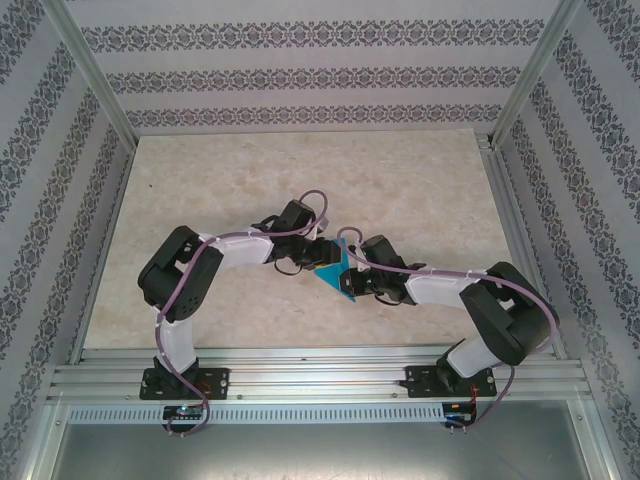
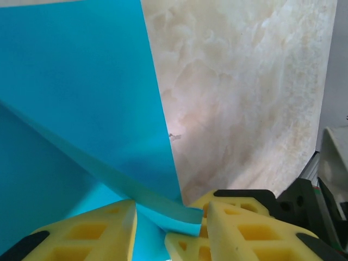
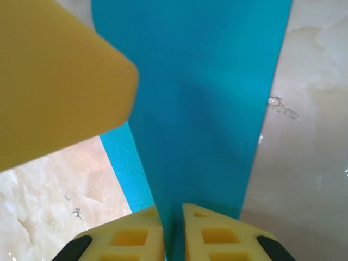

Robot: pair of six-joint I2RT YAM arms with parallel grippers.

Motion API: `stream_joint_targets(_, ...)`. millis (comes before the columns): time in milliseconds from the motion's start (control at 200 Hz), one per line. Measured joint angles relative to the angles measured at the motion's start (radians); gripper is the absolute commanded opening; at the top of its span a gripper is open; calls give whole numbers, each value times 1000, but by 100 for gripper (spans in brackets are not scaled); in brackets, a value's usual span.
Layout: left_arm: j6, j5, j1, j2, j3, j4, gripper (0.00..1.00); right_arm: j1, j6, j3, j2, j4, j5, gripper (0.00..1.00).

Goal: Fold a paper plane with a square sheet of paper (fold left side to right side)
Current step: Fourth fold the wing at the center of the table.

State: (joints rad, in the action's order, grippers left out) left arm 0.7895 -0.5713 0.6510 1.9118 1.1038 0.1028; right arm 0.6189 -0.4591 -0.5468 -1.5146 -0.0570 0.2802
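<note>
The square sheet of paper (image 1: 338,272) is pinched by the right gripper (image 3: 172,216); its fold is flanked by the left gripper (image 2: 163,217), hold unclear.

No words, labels, brands, numbers or signs could be read anywhere; the blue paper (image 1: 338,272) was plain, and the walls (image 1: 300,80) bore only a floral pattern.

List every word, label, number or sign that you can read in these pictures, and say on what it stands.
None can be read. The blue paper is plain, the yellow fingers bear no print, and the wall pattern is ornament, not letters.
</note>
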Motion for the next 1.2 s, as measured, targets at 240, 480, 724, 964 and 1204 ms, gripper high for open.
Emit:
stream_joint_targets(240,27,4,0,36,11,-3,39,-2,0,0,45,35,4,32)
stream_joint_targets(480,34,6,0,40,30,-4,40,-28,34,2,138,87,-16,41)
stream_joint_targets(724,35,8,0,40,36,-4,41,-28,67,2,107,120,-18,39)
stream_joint_targets(964,35,8,0,43,47,-2,41,-25,72,2,66,133,-21,26)
stream_joint_targets(1204,35,8,0,53,58,-2,41,-25,65,2,66,131,-19,24)
